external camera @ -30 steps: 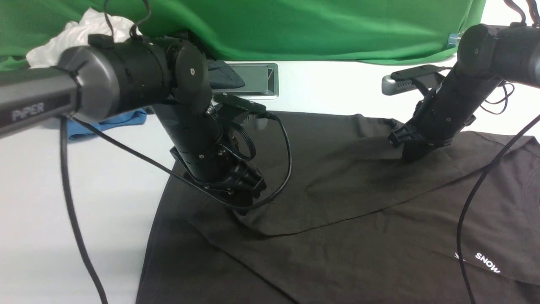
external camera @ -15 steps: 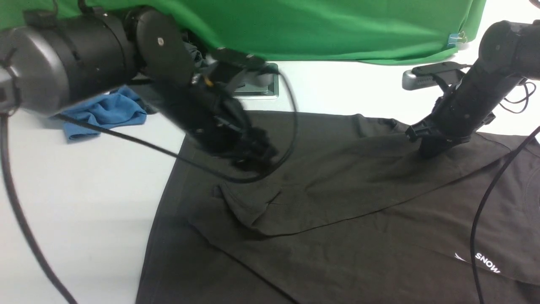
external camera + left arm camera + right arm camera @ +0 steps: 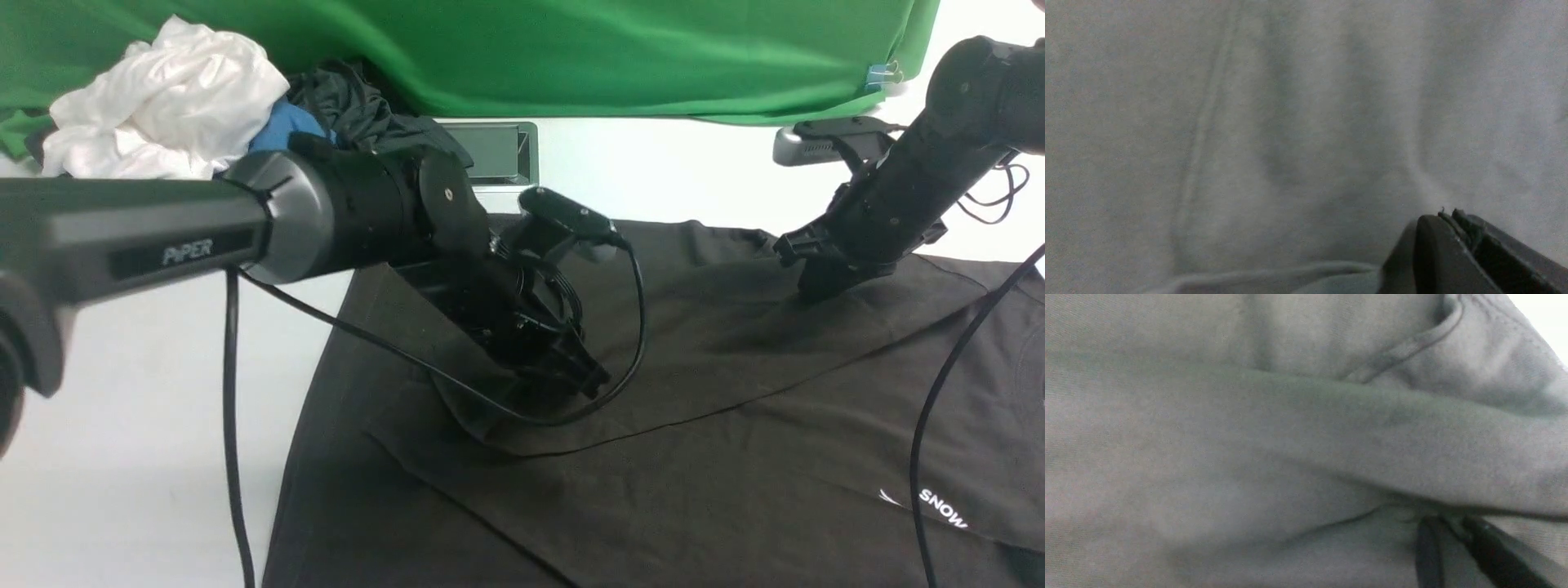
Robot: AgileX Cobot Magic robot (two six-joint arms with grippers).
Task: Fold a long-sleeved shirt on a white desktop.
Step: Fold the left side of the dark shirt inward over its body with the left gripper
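The black long-sleeved shirt point(image 3: 735, 457) lies spread on the white desktop point(image 3: 122, 392), one sleeve folded across its body and the white logo point(image 3: 939, 506) at the near right. My left gripper point(image 3: 588, 380) rests low over the folded sleeve. In the left wrist view the left gripper point(image 3: 1447, 212) is shut, nothing showing between its jaws, with grey-looking fabric all around. My right gripper point(image 3: 816, 286) presses into the shirt near the collar end. In the right wrist view the right gripper point(image 3: 1447, 518) is shut on a ridge of shirt fabric.
A pile of white point(image 3: 163, 98), blue point(image 3: 290, 122) and dark point(image 3: 359, 106) clothes sits at the back left by the steel-framed hatch point(image 3: 490, 155). Green cloth point(image 3: 612, 57) hangs behind. Black cables point(image 3: 637, 327) from both arms trail over the shirt.
My left gripper, open at the sleeve's end a second ago, lifted away, swung right and came down on the sleeve, now shut. The right gripper shifted slightly right and tightened.
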